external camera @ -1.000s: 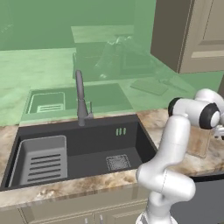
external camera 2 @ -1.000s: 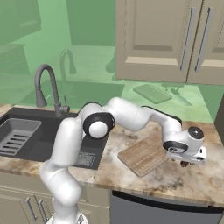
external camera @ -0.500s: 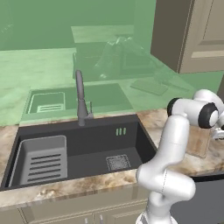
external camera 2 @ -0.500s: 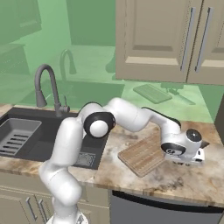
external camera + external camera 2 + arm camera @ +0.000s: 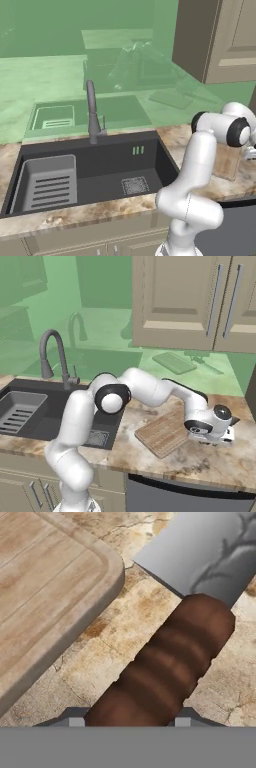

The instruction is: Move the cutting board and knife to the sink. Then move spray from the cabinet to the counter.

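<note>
Both fingers [image 5: 75,721] flank knife [image 5: 165,662] handle

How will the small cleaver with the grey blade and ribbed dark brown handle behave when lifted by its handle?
The small cleaver with grey blade and dark brown handle looks rigid. Gripped by the handle's end, the whole knife might tilt. The ribbing likely limits slipping, though the rounded handle might twist between the fingertips.
</note>
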You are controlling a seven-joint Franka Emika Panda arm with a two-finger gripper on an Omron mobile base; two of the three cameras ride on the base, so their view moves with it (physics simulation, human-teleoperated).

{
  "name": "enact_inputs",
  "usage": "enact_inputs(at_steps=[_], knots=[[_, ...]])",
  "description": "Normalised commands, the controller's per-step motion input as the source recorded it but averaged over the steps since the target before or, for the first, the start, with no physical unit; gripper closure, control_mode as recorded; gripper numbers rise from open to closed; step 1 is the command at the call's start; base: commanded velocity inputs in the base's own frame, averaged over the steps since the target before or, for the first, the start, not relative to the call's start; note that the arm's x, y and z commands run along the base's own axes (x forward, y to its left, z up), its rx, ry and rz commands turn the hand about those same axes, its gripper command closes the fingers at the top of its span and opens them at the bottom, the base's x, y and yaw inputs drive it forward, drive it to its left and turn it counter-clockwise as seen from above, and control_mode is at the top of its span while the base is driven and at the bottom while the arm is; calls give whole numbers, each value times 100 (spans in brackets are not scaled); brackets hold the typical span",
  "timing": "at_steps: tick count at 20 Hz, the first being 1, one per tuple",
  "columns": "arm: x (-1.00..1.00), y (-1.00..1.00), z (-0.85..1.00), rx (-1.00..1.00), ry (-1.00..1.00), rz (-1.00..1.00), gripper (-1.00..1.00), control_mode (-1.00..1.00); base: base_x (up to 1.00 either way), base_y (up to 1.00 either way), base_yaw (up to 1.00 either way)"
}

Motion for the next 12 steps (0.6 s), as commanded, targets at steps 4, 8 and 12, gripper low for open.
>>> enact_inputs(at_steps=[4,8,12], knots=[[-52,-1,43,0,-20,0,100,-100,0,0,0],[-74,0,73,0,-29,0,100,-100,0,0,0],[-77,27,48,0,-15,2,100,-100,0,0,0]])
